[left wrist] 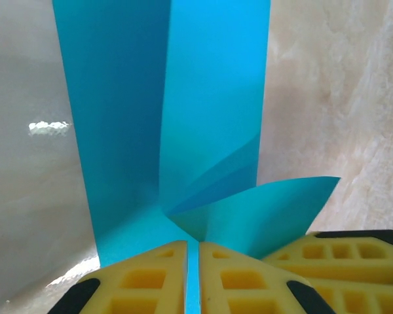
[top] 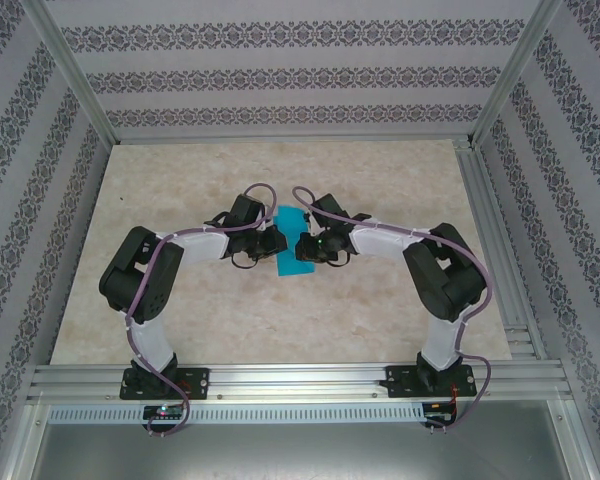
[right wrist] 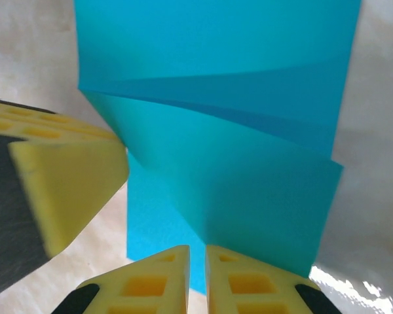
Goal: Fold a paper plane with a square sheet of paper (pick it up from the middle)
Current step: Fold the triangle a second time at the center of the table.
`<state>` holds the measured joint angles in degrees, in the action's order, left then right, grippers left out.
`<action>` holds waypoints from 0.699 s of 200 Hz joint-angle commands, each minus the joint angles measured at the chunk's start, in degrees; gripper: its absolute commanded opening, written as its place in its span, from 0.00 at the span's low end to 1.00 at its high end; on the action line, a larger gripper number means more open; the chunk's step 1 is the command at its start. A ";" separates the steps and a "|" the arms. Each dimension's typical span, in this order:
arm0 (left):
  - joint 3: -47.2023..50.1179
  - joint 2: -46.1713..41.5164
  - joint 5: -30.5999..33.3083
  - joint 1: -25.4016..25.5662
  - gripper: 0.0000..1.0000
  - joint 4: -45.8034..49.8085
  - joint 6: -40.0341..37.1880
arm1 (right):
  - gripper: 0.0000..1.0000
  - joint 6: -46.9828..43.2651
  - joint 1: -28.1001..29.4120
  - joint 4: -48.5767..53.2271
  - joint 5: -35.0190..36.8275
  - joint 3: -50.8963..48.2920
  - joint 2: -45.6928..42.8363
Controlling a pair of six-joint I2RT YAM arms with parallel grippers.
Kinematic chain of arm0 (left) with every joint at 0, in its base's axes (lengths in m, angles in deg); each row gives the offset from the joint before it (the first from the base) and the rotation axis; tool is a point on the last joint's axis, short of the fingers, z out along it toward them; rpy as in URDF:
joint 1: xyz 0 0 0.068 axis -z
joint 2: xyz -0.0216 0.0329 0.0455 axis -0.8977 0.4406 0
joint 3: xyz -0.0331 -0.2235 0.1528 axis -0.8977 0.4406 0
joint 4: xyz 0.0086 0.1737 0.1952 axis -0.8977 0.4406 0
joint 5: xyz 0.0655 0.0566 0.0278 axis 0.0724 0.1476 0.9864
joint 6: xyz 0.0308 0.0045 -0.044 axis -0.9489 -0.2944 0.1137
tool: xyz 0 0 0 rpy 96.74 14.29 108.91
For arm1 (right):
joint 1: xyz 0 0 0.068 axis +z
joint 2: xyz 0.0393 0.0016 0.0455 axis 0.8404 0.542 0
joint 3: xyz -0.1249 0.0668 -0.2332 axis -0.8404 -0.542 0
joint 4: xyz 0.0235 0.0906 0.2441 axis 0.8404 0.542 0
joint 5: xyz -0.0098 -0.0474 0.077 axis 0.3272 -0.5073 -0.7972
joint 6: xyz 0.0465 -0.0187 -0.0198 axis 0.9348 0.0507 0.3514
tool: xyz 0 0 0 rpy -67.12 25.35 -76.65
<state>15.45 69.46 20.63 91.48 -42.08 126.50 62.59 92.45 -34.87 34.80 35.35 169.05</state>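
The square sheet of paper is teal-blue and partly folded, lying mid-table between my two grippers. In the left wrist view the sheet runs away from me, and a raised flap meets the tips of my left gripper, which is shut on it with teal filling the slit. My right gripper is shut where the corner of a lifted fold of the sheet comes down. From above, the left gripper and right gripper face each other almost touching. Each wrist view catches the other gripper's yellow fingers.
The beige marbled tabletop spreads around the arms. Aluminium rails run along the near edge and right side, with frame posts at the back corners. Patterned walls close in the back and both sides.
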 commanded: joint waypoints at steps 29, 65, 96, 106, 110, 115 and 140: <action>-0.50 0.40 -0.79 0.33 0.13 -4.95 0.96 | 0.14 0.05 -0.02 -1.48 -1.83 2.06 3.49; -1.73 2.62 -1.66 0.36 0.13 -6.11 1.30 | 0.13 0.02 -0.37 -1.24 -2.28 1.72 4.81; -1.07 2.65 -1.68 0.33 0.13 -7.68 2.07 | 0.13 -0.03 -0.48 -0.99 -2.29 1.95 4.95; -0.36 1.78 -0.63 0.36 0.13 -7.90 2.08 | 0.13 -0.04 -0.53 -0.89 -2.29 2.02 4.78; -0.01 1.35 0.06 0.33 0.13 -7.79 1.99 | 0.13 0.03 -0.58 -0.85 -2.21 2.11 4.73; 0.38 0.63 1.19 0.34 0.13 -7.55 1.80 | 0.13 -0.01 -0.62 -0.80 -2.27 2.07 4.61; 2.98 -3.08 8.80 0.33 0.13 -5.72 1.58 | 0.13 0.10 -0.81 -0.64 -2.20 2.15 4.29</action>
<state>16.12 70.95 22.20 91.63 -47.08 127.82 62.59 92.27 -35.42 33.10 36.13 172.78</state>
